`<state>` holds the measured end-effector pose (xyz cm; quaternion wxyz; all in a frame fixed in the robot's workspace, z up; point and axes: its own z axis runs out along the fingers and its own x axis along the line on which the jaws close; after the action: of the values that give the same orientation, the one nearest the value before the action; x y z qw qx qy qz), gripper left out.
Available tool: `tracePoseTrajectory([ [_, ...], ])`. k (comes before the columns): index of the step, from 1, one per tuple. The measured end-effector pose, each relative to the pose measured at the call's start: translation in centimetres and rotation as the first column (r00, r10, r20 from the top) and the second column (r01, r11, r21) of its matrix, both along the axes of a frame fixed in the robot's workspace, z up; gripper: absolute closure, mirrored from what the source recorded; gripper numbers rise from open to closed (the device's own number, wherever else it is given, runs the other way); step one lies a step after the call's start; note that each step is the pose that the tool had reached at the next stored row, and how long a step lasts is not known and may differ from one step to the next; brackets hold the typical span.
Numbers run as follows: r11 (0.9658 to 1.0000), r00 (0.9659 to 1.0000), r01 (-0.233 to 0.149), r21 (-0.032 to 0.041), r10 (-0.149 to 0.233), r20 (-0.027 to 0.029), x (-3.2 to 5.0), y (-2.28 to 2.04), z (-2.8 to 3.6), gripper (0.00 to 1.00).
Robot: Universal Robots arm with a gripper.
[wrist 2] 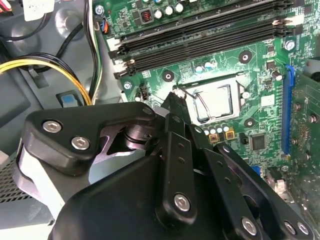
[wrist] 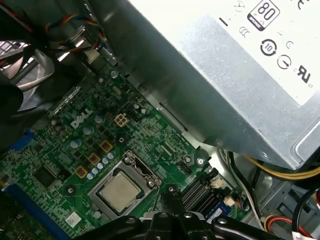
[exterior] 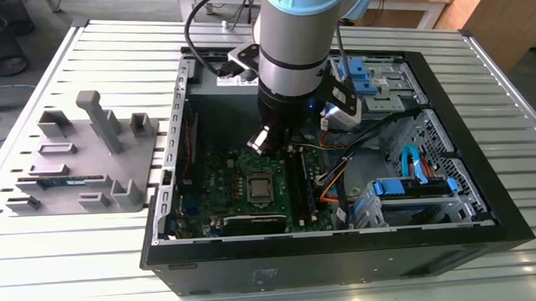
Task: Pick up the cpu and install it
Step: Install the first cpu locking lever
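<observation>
Gripper just beside seated cpu.

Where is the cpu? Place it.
The cpu sits in the motherboard socket, beside the black memory slots, just beyond the end effector in both wrist views.

Exterior view high above the open case; both wrist views close over its motherboard.

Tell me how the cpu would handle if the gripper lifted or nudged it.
The cpu looks flat and rigid, so probably stiff and unlikely to roll. Its smooth metal top may be slippery. Seated in the socket, it likely resists sideways pushes, and seems fragile.
</observation>
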<state>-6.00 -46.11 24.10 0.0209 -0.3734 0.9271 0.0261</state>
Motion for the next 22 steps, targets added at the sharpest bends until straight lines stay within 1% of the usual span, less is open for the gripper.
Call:
tracePoseTrajectory([
  [2, 0.9995, 0.9995, 0.032, 0.0003, -0.032, 0.0001, 0.0, 0.0, -0.08, 0.89],
  [5, 0.9974, 0.9974, 0.072, 0.0001, -0.072, 0.0, 0.0, 0.0, -0.21, 0.89],
  [9, 0.9955, 0.9955, 0.094, -0.0012, -0.094, 0.0001, -0.03, -0.06, -0.51, 0.89],
  [11, 0.995, 0.995, 0.1, -0.0035, -0.1, 0.0005, -0.1, -0.08, -0.62, 0.89],
  [12, 0.9948, 0.9948, 0.102, -0.0059, -0.102, 0.0007, -0.15, -0.09, -0.65, 0.89],
  [13, 0.9945, 0.9946, 0.104, -0.0102, -0.104, 0.0011, -0.21, -0.09, -0.69, 0.89],
  [15, 0.9938, 0.9941, 0.109, -0.0232, -0.109, 0.0025, -0.28, -0.09, -0.76, 0.89],
  [16, 0.9934, 0.9938, 0.111, -0.0287, -0.111, 0.0031, -0.3, -0.09, -0.82, 0.89],
  [17, 0.9929, 0.9935, 0.114, -0.0327, -0.114, 0.0036, -0.32, -0.1, -0.88, 0.89],
  [18, 0.9924, 0.9931, 0.117, -0.0362, -0.117, 0.0041, -0.34, -0.1, -0.93, 0.89],
  [22, 0.9903, 0.9914, 0.131, -0.0459, -0.131, 0.0052, -0.44, -0.11, -1.21, 0.89],
])
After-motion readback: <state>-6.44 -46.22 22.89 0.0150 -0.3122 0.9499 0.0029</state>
